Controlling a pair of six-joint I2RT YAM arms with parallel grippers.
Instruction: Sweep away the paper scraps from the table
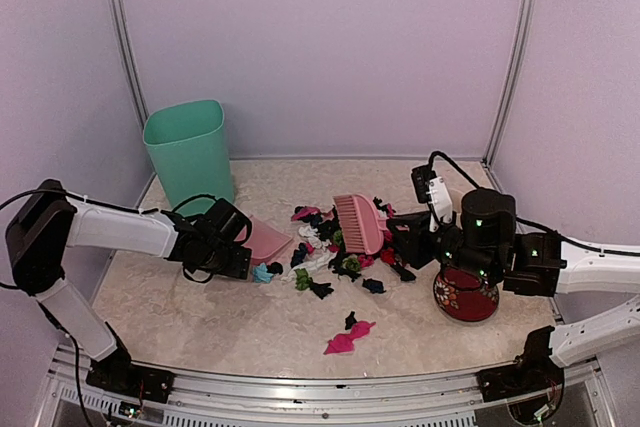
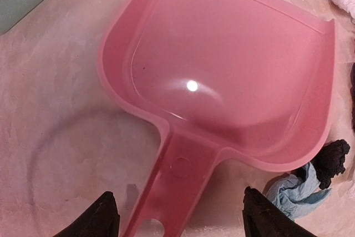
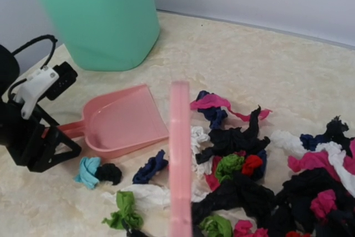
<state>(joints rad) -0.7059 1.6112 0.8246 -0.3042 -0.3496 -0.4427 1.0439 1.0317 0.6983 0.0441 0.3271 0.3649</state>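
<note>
Tool-grabbing stage: left claw (image 2: pixel 177 206) sits spread around the dustpan (image 2: pixel 222 81) handle, not pinching yet; right claw (image 1: pixel 410 237) is clamped on the brush (image 1: pixel 358 222). The paper scraps (image 1: pixel 335 259) sit piled in the middle of the desk (image 1: pixel 200 317). Next up I'd guess: squeeze that handle, then sweep.

This is a robotics lab test cell, not a home or a shop. Plain lilac wall panels (image 1: pixel 320 47) close in three sides, joined by bare aluminium posts (image 1: pixel 118 27). Two white and black arms, left (image 1: pixel 110 227) and right (image 1: pixel 600 272), are bolted to a metal rail (image 1: pixel 330 387) at the near edge of a marbled counter (image 1: pixel 200 307), with loose cables (image 1: pixel 455 162) running to them. On the counter lie only staged props: a green bin (image 1: pixel 190 152), a pink dustpan (image 1: pixel 265 240), a brush (image 1: pixel 358 222), a red flowered container and coloured scraps (image 1: pixel 340 262).
</note>
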